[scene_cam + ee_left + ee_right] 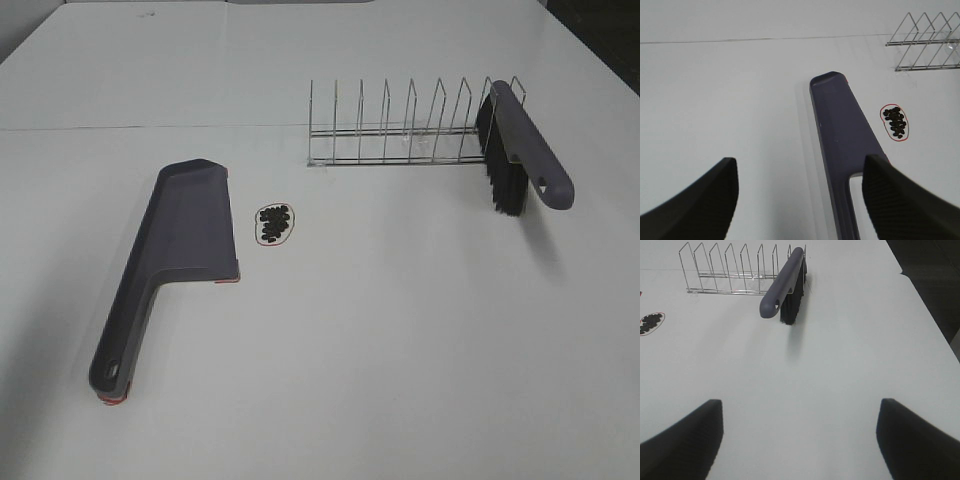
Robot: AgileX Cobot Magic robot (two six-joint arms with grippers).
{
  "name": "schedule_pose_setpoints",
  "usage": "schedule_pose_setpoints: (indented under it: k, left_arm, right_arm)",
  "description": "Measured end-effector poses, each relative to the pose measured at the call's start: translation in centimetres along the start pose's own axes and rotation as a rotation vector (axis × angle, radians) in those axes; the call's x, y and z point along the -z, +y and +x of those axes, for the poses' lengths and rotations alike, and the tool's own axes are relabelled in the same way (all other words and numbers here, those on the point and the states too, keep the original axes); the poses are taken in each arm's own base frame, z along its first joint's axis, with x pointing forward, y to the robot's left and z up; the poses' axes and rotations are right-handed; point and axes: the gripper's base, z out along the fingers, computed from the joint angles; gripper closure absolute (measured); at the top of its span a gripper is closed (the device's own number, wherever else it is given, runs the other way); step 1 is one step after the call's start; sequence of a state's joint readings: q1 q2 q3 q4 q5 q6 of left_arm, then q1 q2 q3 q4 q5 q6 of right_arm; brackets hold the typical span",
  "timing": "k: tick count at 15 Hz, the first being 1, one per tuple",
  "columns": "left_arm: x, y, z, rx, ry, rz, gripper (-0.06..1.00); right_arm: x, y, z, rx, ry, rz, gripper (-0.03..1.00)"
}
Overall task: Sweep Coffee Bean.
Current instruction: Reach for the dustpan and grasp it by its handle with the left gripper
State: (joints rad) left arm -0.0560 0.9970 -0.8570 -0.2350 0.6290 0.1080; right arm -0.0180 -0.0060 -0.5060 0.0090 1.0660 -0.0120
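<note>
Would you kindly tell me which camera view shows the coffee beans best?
The left wrist view: the coffee beans appear whole and largest there. The exterior high view shows the whole pile, smaller; the right wrist view cuts it at the frame edge.

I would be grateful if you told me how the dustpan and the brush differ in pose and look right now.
The dustpan lies flat on the table beside the coffee beans; the brush stands tilted in the wire rack's end slot. The dustpan has a broad tray with red edging; the brush is narrow, with black bristles hanging down. Both are grey-purple with a hang hole in the handle.
</note>
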Motion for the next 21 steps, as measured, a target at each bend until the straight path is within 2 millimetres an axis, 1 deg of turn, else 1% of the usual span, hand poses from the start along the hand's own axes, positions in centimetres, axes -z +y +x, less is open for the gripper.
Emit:
schedule_pose_setpoints:
  k: [1, 3, 4, 6, 8, 9, 11, 13, 16, 19, 20, 21]
  left_arm:
    - [-1.8, 0.1, -1.3, 0.008, 0.046, 0.002, 0.31]
    - [-5.1, 0.2, -2.9, 0.032, 0.147, 0.014, 0.31]
    - [-8.4, 0.5, -3.4, 0.047, 0.239, 0.016, 0.31]
    - [-11.6, 1.0, -3.0, 0.079, 0.32, 0.011, 0.31]
    - [-14.2, 1.0, -1.5, 0.102, 0.424, 0.008, 0.31]
    - [-14.9, 0.7, -1.0, 0.1, 0.454, 0.013, 0.31]
    - [-17.3, -0.8, 0.8, 0.088, 0.548, 0.031, 0.31]
    - [-18.9, -2.4, 2.6, 0.093, 0.643, 0.031, 0.31]
    - [-20.3, -4.3, 4.6, 0.052, 0.722, -0.025, 0.31]
    - [-21.2, -5.8, 6.0, 0.016, 0.764, -0.052, 0.31]
    - [-21.9, -6.0, 7.0, 0.021, 0.796, -0.068, 0.29]
    - [-22.3, -5.9, 7.3, 0.022, 0.809, -0.073, 0.29]
  right_arm:
    - [0.0, 0.0, 0.0, 0.0, 0.0, 0.0, 0.26]
    - [0.0, 0.0, 0.0, 0.0, 0.0, 0.0, 0.26]
    - [0.0, 0.0, 0.0, 0.0, 0.0, 0.0, 0.26]
    - [0.0, 0.0, 0.0, 0.0, 0.0, 0.0, 0.26]
    - [0.0, 0.0, 0.0, 0.0, 0.0, 0.0, 0.26]
    - [0.0, 0.0, 0.0, 0.0, 0.0, 0.0, 0.26]
    - [0.0, 0.0, 0.0, 0.0, 0.0, 0.0, 0.26]
    - [0.0, 0.0, 0.0, 0.0, 0.0, 0.0, 0.26]
    - [0.0, 0.0, 0.0, 0.0, 0.0, 0.0, 0.26]
    - [0.0, 0.0, 0.0, 0.0, 0.0, 0.0, 0.26]
    - [0.0, 0.0, 0.0, 0.0, 0.0, 0.0, 0.26]
    - [0.0, 0.0, 0.0, 0.0, 0.0, 0.0, 0.26]
